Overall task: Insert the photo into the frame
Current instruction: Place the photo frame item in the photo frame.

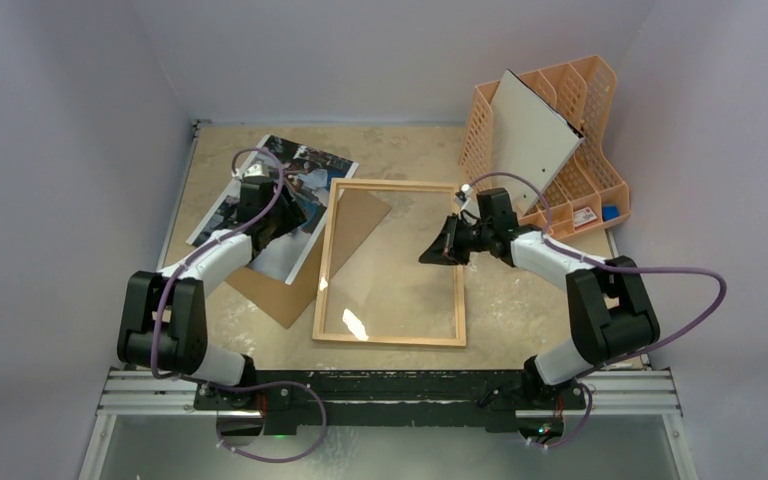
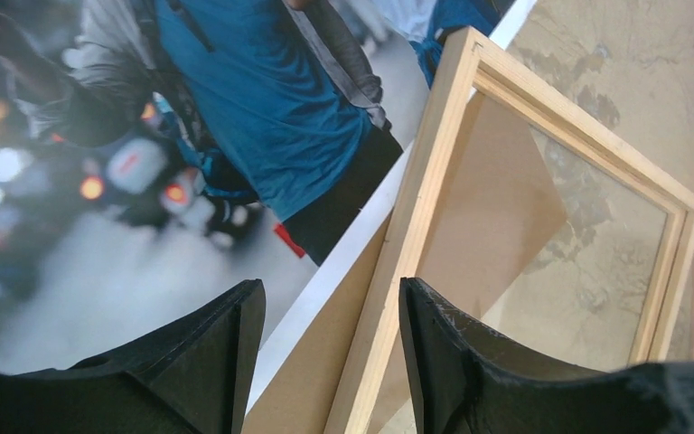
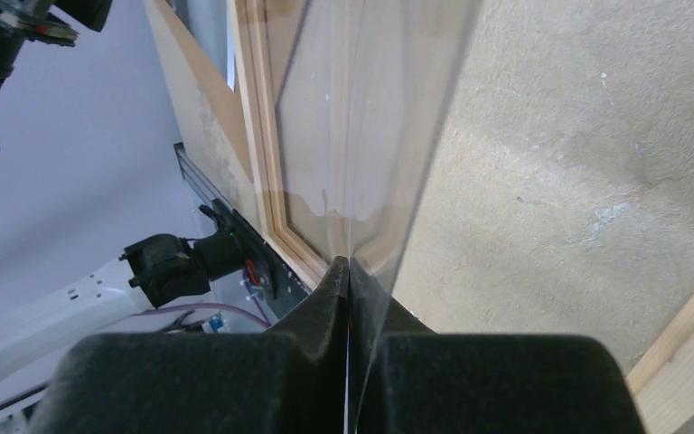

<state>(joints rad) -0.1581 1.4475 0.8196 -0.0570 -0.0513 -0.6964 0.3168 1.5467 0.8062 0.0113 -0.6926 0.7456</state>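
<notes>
Beige, mottled tabletop (image 1: 410, 150) under pale walls, and both arms are out over it. Left side first: the photo (image 1: 310, 160) lies face up at the far left, tilted, its near corner lying over a brown panel (image 1: 280, 295). The left gripper (image 1: 298, 218) hangs over the photo's right edge, and its wrist camera shows the gripper (image 2: 330, 344) with fingers (image 2: 208, 362) spread wide and nothing between them. Below that gap you can see the photo's white border, a strip of panel and the frame's left rail, side by side. The blue shirt in the photo (image 2: 253, 108) sits in the upper middle of that view.

Now the frame (image 1: 390, 340): it lies flat at mid-table, long sides running away from the arms. Its left rail lies over the panel, which shows through the glass. The photo is outside the frame, just beside its far left corner.

Over to the right gripper (image 1: 438, 248), low inside the frame near the right rail. On its own camera the right gripper (image 3: 348, 267) is pressed together on the thin edge of the clear pane (image 3: 370, 108). The pane runs away from the fingertips toward the far rail.

At the far right an orange organizer (image 1: 590, 90) holds a white-grey board (image 1: 530, 140), which leans tilted against its dividers.
</notes>
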